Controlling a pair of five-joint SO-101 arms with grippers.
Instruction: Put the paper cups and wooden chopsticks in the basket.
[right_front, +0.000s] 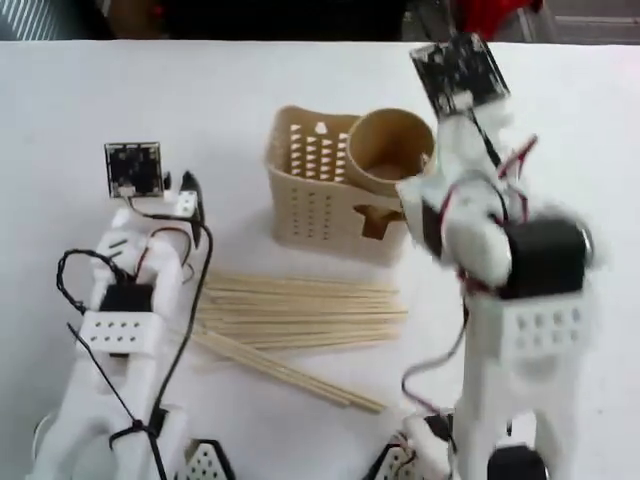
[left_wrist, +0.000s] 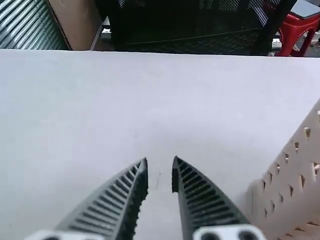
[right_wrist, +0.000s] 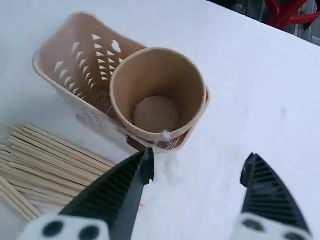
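A beige perforated basket (right_front: 315, 190) stands mid-table. Brown paper cups (right_front: 388, 150), nested one in another, stand upright in its right end. In the right wrist view the cups (right_wrist: 157, 95) sit in the basket (right_wrist: 65, 55), and my right gripper (right_wrist: 200, 165) is open just short of them, with nothing between its fingers. Several wooden chopsticks (right_front: 300, 315) lie in a loose pile on the table in front of the basket; they also lie beside the basket in the right wrist view (right_wrist: 45, 160). My left gripper (left_wrist: 160, 167) hovers over bare table left of the basket (left_wrist: 290, 190), shut but for a narrow slit, holding nothing.
The right arm (right_front: 500, 250) rises beside the basket's right end, and the left arm (right_front: 125, 300) sits at the near left. Loose cables hang along both. Beyond the far table edge stand a black mesh chair (left_wrist: 200, 25) and a red stool (left_wrist: 300, 30).
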